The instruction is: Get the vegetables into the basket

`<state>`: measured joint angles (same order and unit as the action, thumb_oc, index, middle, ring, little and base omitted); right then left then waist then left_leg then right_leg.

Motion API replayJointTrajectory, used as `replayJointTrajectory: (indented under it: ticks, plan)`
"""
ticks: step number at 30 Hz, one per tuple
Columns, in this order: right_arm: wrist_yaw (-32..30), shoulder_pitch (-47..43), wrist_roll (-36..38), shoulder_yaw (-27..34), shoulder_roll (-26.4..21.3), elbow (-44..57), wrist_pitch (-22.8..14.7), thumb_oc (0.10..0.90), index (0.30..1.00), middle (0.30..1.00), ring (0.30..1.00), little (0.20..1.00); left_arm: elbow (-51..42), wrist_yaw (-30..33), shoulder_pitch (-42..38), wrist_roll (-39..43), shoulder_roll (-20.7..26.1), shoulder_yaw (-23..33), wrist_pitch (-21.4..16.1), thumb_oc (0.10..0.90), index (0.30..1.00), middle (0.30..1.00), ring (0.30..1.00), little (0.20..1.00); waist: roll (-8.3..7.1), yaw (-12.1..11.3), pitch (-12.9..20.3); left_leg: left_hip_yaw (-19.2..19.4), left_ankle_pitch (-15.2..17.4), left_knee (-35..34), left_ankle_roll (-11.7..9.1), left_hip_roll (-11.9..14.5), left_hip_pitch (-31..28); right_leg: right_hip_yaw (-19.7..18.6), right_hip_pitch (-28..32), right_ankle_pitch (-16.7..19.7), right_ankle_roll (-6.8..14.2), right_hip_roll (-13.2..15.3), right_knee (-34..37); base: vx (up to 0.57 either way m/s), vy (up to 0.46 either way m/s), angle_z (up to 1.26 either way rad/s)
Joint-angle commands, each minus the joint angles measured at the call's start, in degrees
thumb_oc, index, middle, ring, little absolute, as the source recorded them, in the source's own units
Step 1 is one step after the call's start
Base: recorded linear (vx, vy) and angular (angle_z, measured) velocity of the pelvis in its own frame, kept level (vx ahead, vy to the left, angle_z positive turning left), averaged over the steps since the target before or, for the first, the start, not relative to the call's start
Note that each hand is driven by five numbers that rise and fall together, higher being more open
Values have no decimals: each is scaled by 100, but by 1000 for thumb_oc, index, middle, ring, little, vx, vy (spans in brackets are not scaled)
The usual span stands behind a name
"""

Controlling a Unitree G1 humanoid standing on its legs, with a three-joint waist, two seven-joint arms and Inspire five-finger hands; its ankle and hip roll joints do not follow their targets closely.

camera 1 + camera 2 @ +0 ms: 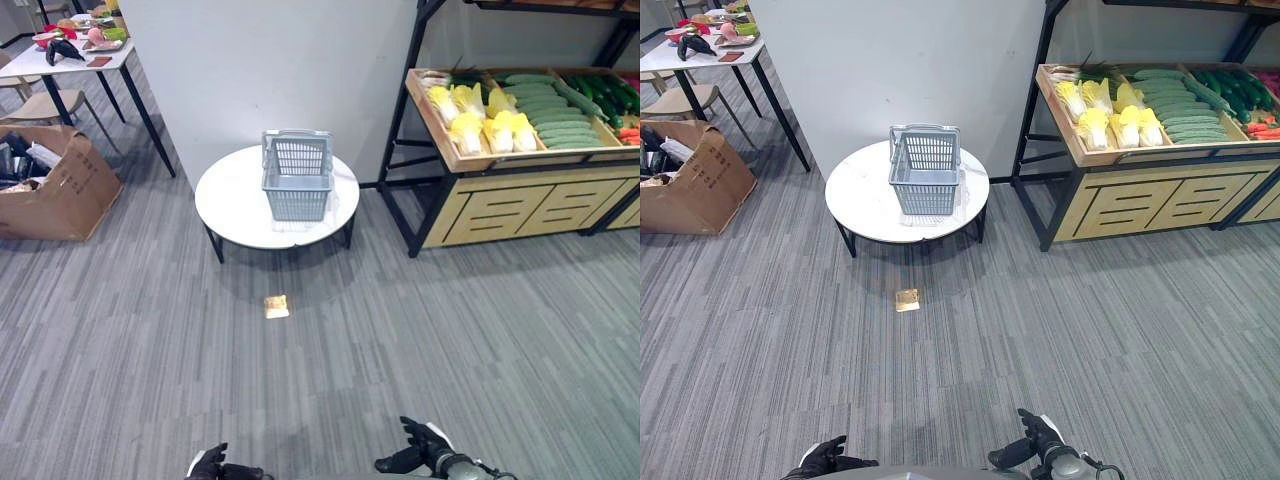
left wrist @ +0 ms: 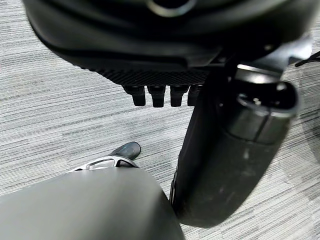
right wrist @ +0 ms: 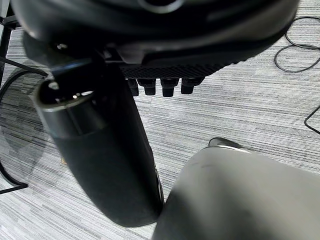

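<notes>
Taking the grey basket (image 1: 297, 178) as the landmark, the scene was read from left to right. Well to its left a cardboard box (image 1: 55, 185) was seen on the floor, and beyond that a white table (image 1: 70, 60) bearing assorted items too small to be named. The basket itself stood upright and apparently empty on the round white table (image 1: 235, 205), its handles up. Just in front of that table a small yellowish scrap (image 1: 276, 306) lay on the carpet; what it was could not be made out. To the basket's right, the vegetables were still held on the wooden produce shelf (image 1: 500, 190): yellow-white cabbages (image 1: 480, 120), then green cucumbers (image 1: 550, 112), with something orange cut off at the edge.

The task was judged to be at its very start, with nothing collected. The left hand (image 1: 212, 465) and right hand (image 1: 420, 448) were kept low, well apart from the basket, fingers loosely extended and nothing held. An approach to the shelf was judged to be called for next.
</notes>
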<state>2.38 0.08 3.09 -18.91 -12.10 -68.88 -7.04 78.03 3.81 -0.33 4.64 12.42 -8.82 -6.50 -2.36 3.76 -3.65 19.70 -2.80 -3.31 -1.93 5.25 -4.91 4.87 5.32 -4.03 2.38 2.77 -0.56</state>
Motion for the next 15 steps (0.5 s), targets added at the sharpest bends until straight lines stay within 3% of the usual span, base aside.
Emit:
replayJointTrajectory:
  ticks: [1,15]
  plan:
    - [-9,128,-98,-354,-110,-281,66,900,1000,1000,1000,1000,382,60,34,-73,-37,-75,77,900,1000,1000,1000,1000,-71,-3,-35,-398,-195,-169,-606,413,-352,126,-70,1092,692,505,556,0,0,0]
    - [-7,72,-90,-331,-154,-304,97,900,1000,1000,1000,1000,427,52,-5,-133,-42,-103,144,900,1000,1000,1000,1000,-48,37,-103,-419,-223,-169,-635,459,-309,81,-116,1085,659,461,556,2,-6,0]
